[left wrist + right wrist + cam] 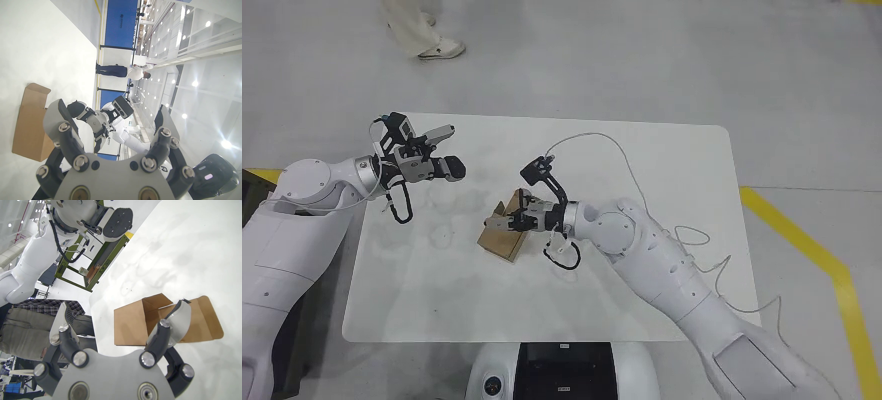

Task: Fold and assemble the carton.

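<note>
On your white table (642,180) the brown carton (502,235) lies on its side, flaps loose. Your right gripper (122,304) is spread wide and holds nothing, one finger over the carton's open end. Your left gripper (111,105) is released, the carton apart beyond one finger.

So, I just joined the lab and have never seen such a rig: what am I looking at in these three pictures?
It is a two-armed robot at a white table. One picture looks down from above its arms; the other two come from cameras on each wrist, so that arm's own fingers frame them. A brown carton, flaps open, lies on the table. The right gripper sits open at the carton's open end; the left gripper hangs open farther off. Neither holds anything.
</note>
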{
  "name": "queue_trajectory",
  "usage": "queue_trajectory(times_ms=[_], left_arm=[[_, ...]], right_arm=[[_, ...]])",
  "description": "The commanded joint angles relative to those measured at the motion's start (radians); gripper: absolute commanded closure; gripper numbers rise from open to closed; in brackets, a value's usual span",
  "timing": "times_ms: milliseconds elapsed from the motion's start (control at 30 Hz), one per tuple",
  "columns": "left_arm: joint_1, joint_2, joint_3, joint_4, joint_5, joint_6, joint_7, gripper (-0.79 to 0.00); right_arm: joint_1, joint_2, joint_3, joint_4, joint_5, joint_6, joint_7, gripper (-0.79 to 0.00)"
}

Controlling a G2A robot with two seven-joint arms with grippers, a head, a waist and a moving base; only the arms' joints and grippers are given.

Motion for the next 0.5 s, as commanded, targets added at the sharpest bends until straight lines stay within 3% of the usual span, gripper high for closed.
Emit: queue_trajectory(times_ms=[0, 233, 467], left_arm=[[0.000, 0.000, 0.000, 0.000, 0.000, 0.000, 0.000, -0.785], [0.000, 0.000, 0.000, 0.000, 0.000, 0.000, 0.000, -0.785], [0.000, 0.000, 0.000, 0.000, 0.000, 0.000, 0.000, -0.785]], right_arm=[[0.025, -0.010, -0.018, 0.036, 0.014, 0.013, 0.021, -0.785], [0.050, -0.019, -0.021, 0.106, 0.025, 0.050, 0.051, -0.785], [-0.012, 0.011, 0.026, 0.049, 0.001, 0.069, 0.099, -0.785]])
